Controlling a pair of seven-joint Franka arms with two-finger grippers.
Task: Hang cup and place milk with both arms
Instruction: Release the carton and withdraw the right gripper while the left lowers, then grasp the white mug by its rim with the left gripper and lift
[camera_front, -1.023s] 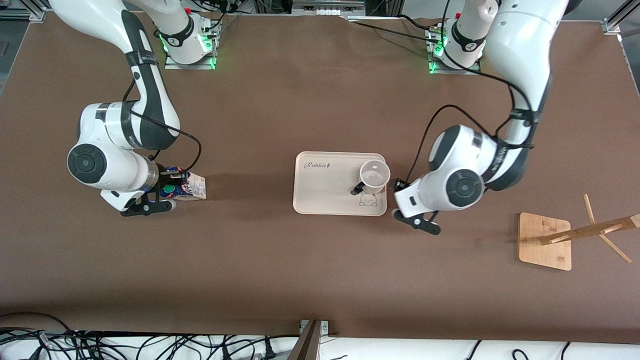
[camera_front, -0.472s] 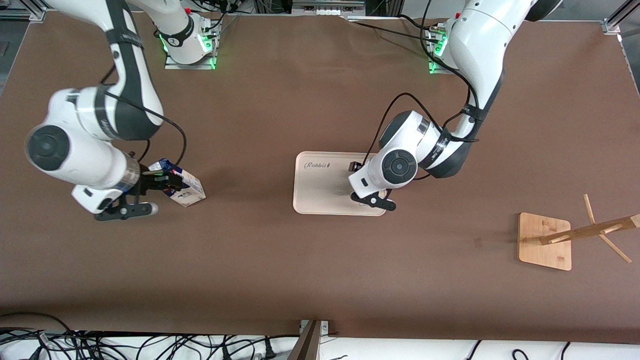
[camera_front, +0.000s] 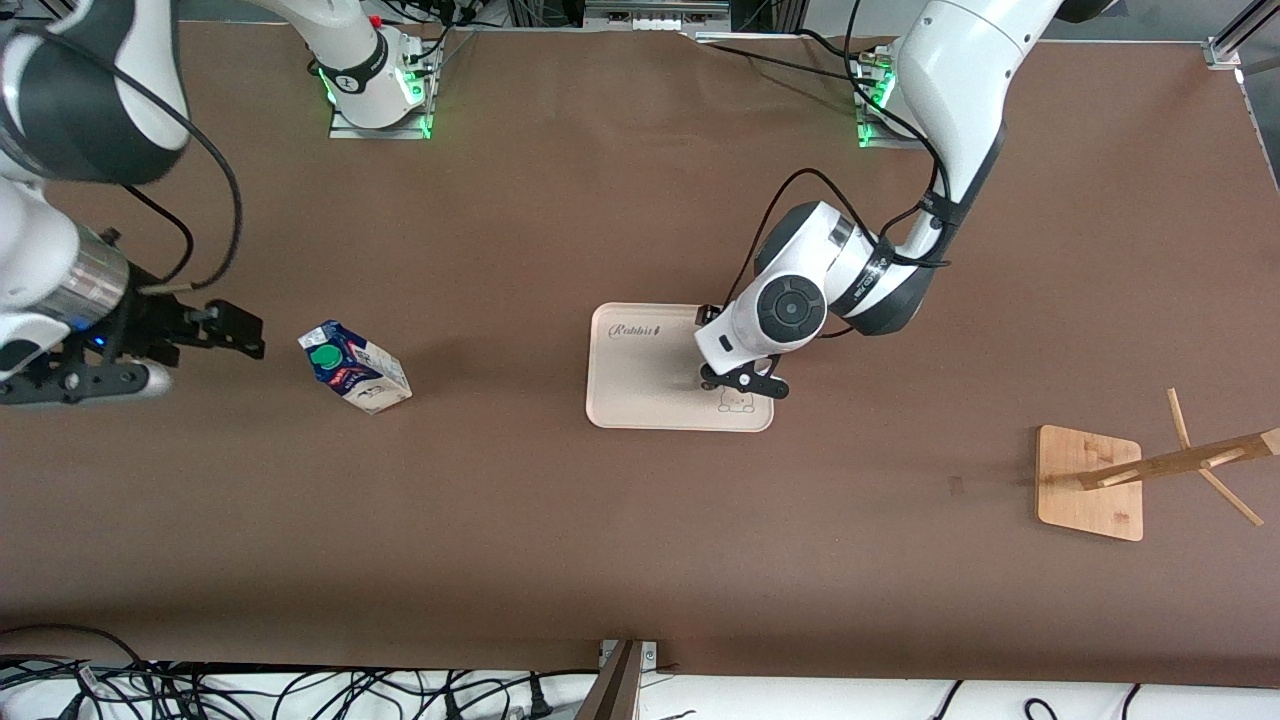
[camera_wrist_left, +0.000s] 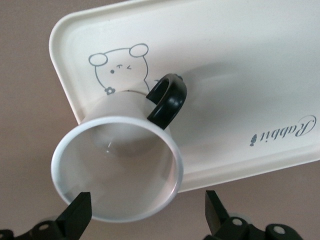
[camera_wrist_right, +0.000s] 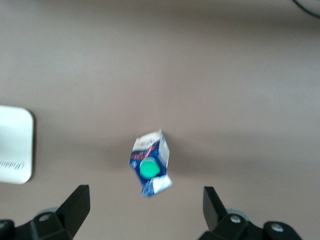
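Under my left gripper (camera_wrist_left: 145, 215) sits the cup (camera_wrist_left: 117, 167) on the tray (camera_wrist_left: 240, 75), fingers spread wide to either side of its rim, gripping nothing. My right gripper (camera_wrist_right: 145, 212) hangs wide open and empty, high above the milk (camera_front: 355, 366), which stands on the table (camera_front: 560, 540) below it.

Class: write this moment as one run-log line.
left gripper: open over cup on tray | right gripper: open, above milk on table

Tray (camera_wrist_left: 235, 65) script: "Rabbit", in grey beside a small drop mark.
Milk carton (camera_front: 356, 367) print: too small to read.
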